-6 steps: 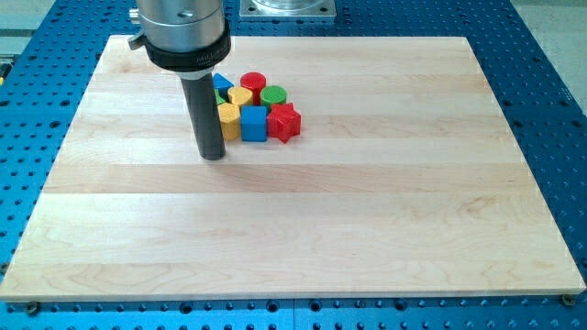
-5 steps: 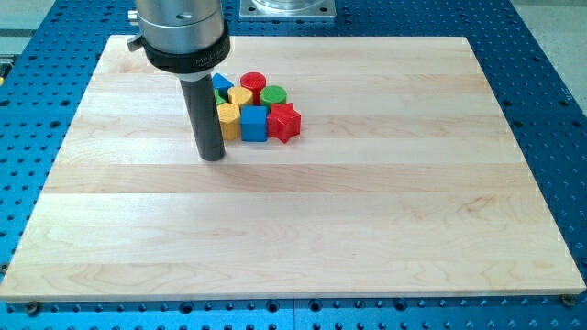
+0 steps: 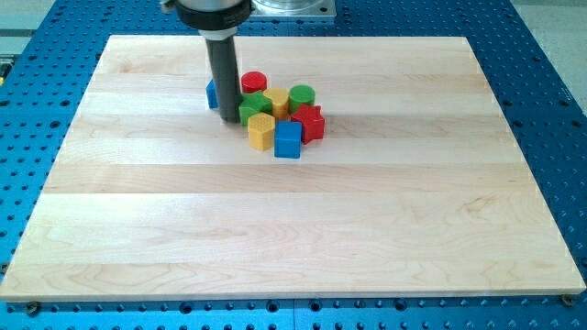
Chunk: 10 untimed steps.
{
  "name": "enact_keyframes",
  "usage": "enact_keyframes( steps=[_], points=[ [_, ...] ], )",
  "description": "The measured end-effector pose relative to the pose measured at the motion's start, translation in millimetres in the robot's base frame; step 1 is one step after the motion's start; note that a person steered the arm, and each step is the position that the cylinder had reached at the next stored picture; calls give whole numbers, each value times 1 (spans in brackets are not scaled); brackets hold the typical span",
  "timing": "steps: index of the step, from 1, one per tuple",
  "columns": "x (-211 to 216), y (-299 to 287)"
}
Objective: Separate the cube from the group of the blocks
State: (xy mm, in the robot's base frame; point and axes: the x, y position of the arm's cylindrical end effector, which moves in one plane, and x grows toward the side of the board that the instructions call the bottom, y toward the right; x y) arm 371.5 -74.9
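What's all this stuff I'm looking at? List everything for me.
Wooden board: one, pale wood, fills most of the view.
Blue perforated table: one, blue, around the board.
Blue cube: one, blue, bottom edge of the cluster.
Yellow block: one, yellow, left of the blue cube.
Second yellow block: one, yellow, cluster's middle.
Red star block: one, red, cluster's right side.
Red cylinder: one, red, cluster's top.
Green cylinder: one, green, top right.
Green block: one, green, beside the rod.
Blue block: one, blue, partly hidden left of the rod.
My tip: one dark rod, at the cluster's left edge.
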Motion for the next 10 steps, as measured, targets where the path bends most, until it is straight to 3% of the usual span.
enact_keyframes(
  steps=[2, 3, 4, 5, 7, 10],
  points=[
    [48, 33],
    [55, 84],
    [60, 100],
    [92, 124],
    [168, 232],
    [176, 245]
  ],
)
